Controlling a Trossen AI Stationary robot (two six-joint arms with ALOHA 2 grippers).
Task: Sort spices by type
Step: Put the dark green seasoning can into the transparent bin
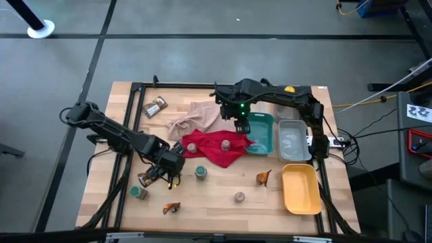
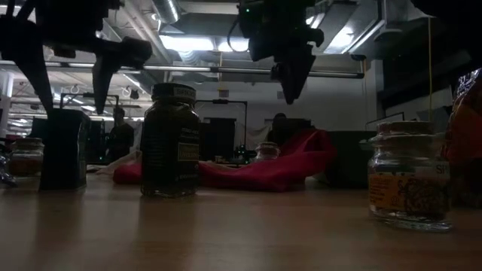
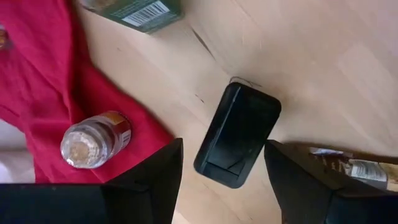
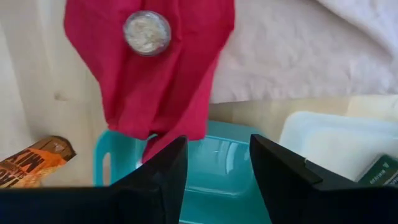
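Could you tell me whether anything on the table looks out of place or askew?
Yes: the red cloth lies crumpled mid-table, one corner draped over the teal tray's rim, with two jars sitting on it. A beige cloth is bunched beside it. Nothing looks spilled.

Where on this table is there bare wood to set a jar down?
Bare wood lies between the red cloth and the yellow tray, and along the near edge. It is crowded around the left gripper, among jars and packets.

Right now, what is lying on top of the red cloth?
Two small jars with clear lids stand on the red cloth: one jar near its left edge, another jar nearer the middle. Whatever lies under the cloth is covered and cannot be seen.
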